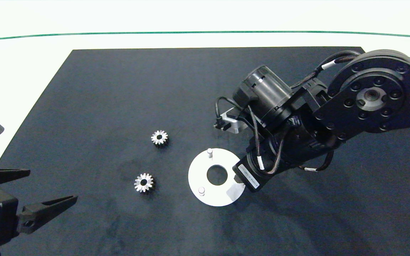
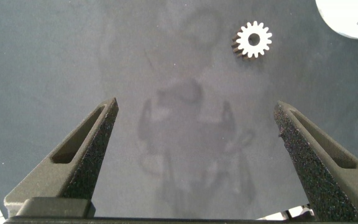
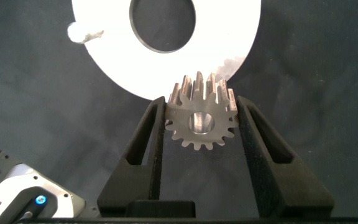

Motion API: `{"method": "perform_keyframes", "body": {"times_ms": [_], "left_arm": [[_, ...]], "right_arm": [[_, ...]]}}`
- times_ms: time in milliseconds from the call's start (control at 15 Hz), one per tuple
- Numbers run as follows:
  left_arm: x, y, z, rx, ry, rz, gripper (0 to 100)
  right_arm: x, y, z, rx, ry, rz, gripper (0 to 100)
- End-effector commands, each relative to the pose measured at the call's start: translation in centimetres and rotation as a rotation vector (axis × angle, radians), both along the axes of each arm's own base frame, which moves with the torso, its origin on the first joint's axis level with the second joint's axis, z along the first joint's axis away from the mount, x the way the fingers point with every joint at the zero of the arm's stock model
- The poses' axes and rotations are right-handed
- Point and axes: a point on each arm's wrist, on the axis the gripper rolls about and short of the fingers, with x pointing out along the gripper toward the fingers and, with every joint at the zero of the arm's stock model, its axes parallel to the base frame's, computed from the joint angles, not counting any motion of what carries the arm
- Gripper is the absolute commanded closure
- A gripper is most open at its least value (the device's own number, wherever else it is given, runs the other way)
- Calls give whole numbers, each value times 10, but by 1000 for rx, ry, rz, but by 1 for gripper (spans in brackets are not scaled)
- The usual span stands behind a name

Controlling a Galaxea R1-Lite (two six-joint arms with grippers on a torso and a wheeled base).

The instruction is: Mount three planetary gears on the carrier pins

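A silver gear (image 3: pixel 200 115) was seen clamped between the fingers (image 3: pixel 146 149) of the right pincer (image 3: pixel 199 134), its centre hole facing the wrist camera, at the near rim of the white disc (image 3: pixel 114 62). In the head view this gear was hidden beneath the right arm (image 1: pixel 297 121), which covered the disc's right edge. Two carrier pins (image 1: pixel 209 152) (image 1: pixel 201 190) were visible upright on the disc (image 1: pixel 198 174) from above; the third was concealed, probably under the wrist. Only one pin (image 3: pixel 79 32) was caught in the right wrist view. Two further gears lay flat on the dark mat (image 1: pixel 101 106) covering the tabletop, left of the disc and well apart from each other: one farther back (image 1: pixel 159 137), one nearer (image 1: pixel 143 182). The left pincer (image 1: pixel 30 193) was held with fingers spread wide and empty at the mat's left edge; in its wrist view one gear (image 2: pixel 252 40) and a sliver of the disc (image 2: pixel 347 18) were shown beyond its fingers (image 2: pixel 89 152)
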Motion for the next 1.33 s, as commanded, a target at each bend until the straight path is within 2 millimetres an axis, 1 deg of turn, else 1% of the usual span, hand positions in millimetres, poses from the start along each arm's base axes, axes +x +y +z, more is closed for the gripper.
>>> {"method": "perform_keyframes", "body": {"times_ms": [67, 600, 733, 1333], "left_arm": [[0, 0, 0, 1, 3, 3, 0], [-2, 0, 0, 0, -3, -2, 0], [-2, 1, 1, -2, -5, -3, 0], [-4, 1, 1, -4, -10, -3, 0]], "right_arm": [[2, 1, -3, -21, -2, -10, 75], [5, 3, -6, -16, -3, -17, 75], [6, 4, -2, -4, -12, -16, 75], [7, 8, -7, -9, -1, -17, 75]]}}
